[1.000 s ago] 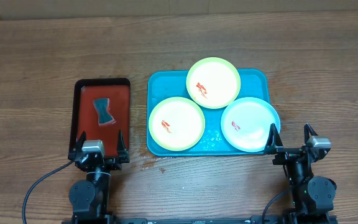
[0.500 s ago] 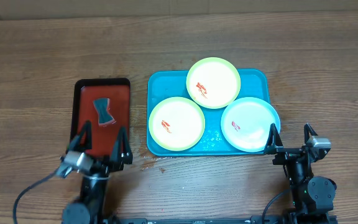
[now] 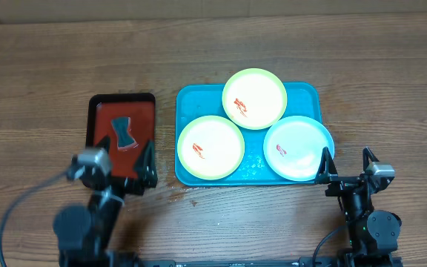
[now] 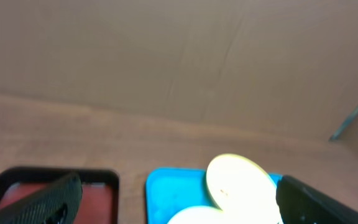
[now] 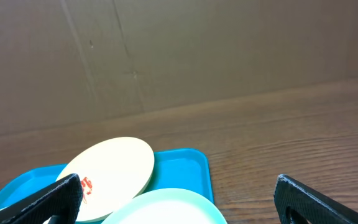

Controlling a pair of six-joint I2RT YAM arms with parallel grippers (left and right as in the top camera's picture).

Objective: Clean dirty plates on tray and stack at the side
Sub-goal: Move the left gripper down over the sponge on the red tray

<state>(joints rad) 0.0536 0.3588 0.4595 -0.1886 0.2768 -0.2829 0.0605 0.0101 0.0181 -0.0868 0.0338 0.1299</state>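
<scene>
Three plates lie on the blue tray (image 3: pixel 306 96): a yellow-green one (image 3: pixel 254 99) at the back, a yellow-green one (image 3: pixel 210 147) front left, a pale blue one (image 3: pixel 298 148) front right. Each has a red smear. My left gripper (image 3: pixel 117 169) is open and empty over the near end of the red tray, left of the blue tray. My right gripper (image 3: pixel 345 167) is open and empty beside the pale blue plate's right edge. The left wrist view shows the left gripper (image 4: pixel 179 208), the back plate (image 4: pixel 241 183) and the tray (image 4: pixel 173 186). The right wrist view shows the right gripper (image 5: pixel 179 205), the back plate (image 5: pixel 110 168) and the pale blue plate (image 5: pixel 166 208).
A smaller black-rimmed red tray (image 3: pixel 98 111) lies left of the blue tray, with a dark sponge (image 3: pixel 123 132) on it. A small wet patch (image 3: pixel 182 196) marks the wooden table in front of the blue tray. A cardboard wall (image 5: pixel 179 56) stands behind the table.
My left arm has risen and moved forward, over the near end of the red tray. The right arm and the plates have not moved.
</scene>
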